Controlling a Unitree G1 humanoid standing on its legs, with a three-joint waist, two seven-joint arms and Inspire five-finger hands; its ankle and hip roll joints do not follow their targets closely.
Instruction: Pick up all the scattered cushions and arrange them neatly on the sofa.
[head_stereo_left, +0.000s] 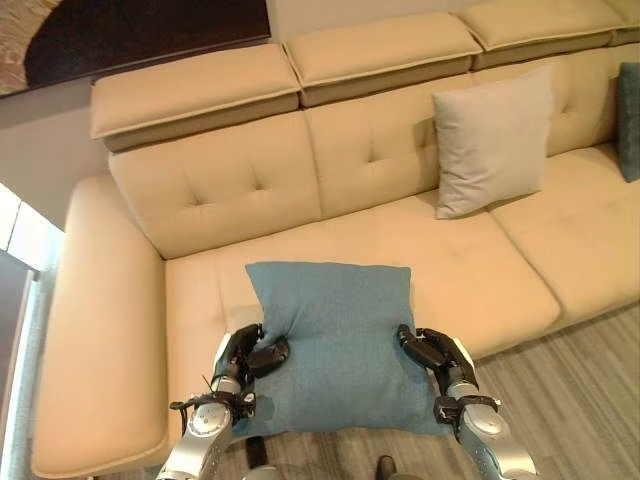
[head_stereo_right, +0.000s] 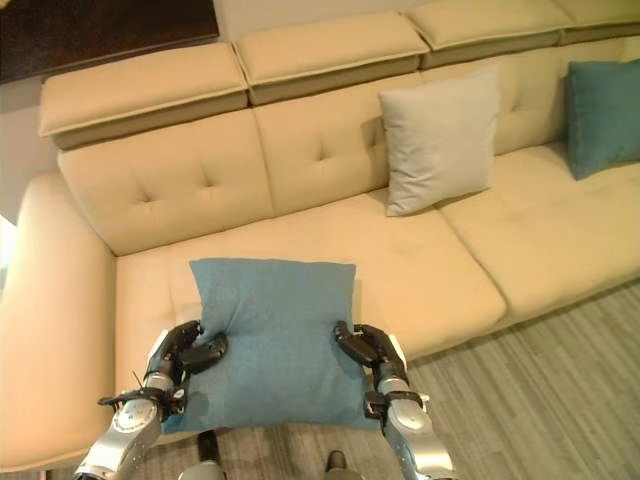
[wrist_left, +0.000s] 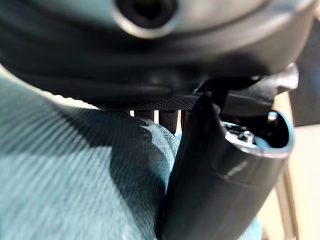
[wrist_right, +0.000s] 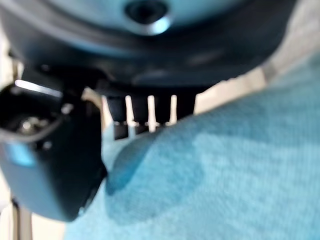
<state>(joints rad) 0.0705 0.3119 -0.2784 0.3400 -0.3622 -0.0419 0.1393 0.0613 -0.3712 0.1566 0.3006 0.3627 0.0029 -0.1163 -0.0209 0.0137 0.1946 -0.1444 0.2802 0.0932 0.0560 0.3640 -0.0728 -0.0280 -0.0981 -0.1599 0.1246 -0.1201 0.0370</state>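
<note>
A teal cushion (head_stereo_left: 340, 340) is held up by both my hands in front of the cream sofa's (head_stereo_left: 220, 190) left seat. My left hand (head_stereo_left: 243, 358) pinches the cushion's left edge, thumb on top and fingers beneath; the teal cushion (wrist_left: 75, 190) fills much of the left wrist view under the thumb (wrist_left: 220, 180). My right hand (head_stereo_left: 432, 350) grips the right edge the same way, with the teal cushion (wrist_right: 240, 175) in its wrist view. A grey cushion (head_stereo_left: 492, 140) leans upright against the backrest. Another teal cushion (head_stereo_right: 603, 115) stands at the far right.
The sofa's wide left armrest (head_stereo_left: 95, 330) lies beside my left arm. Grey wood-look floor (head_stereo_left: 580, 390) runs in front of the sofa on the right. A dark panel (head_stereo_left: 150, 35) hangs on the wall behind the headrests.
</note>
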